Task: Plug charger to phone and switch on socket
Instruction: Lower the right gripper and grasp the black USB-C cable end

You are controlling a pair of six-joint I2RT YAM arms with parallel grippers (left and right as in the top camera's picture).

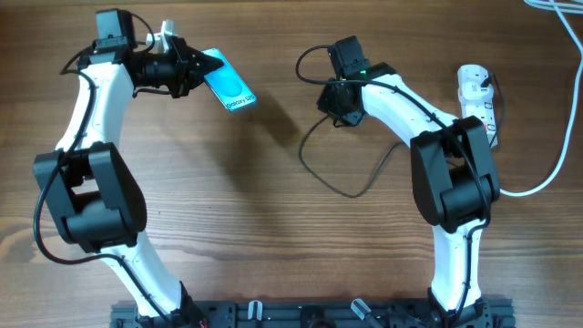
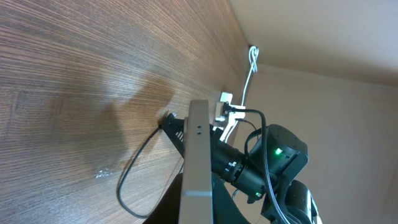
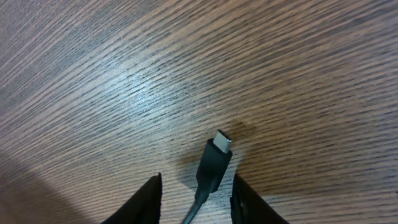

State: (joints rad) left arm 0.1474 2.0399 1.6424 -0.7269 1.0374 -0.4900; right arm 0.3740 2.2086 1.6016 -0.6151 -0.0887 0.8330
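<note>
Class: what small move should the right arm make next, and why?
Probably close the right gripper on the charger's plug. The left gripper holds the phone off the table, the charger's plug tip lies between the fingers of the right gripper, and bare wood separates the two.

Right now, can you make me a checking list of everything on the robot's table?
Surface: brown wooden table, grain showing.
Job's things: phone lifted and tilted; charger tip not in the phone; socket lies at the far right, switch state too small to tell.
Clutter: nothing seen.
Hands: left hand shut on the phone; right hand has the charger tip between its fingers, grip unclear.
Cables: black charger cable loops on the table; white lead runs along the right edge.
Surroundings: pale surface beyond the table edge.
</note>
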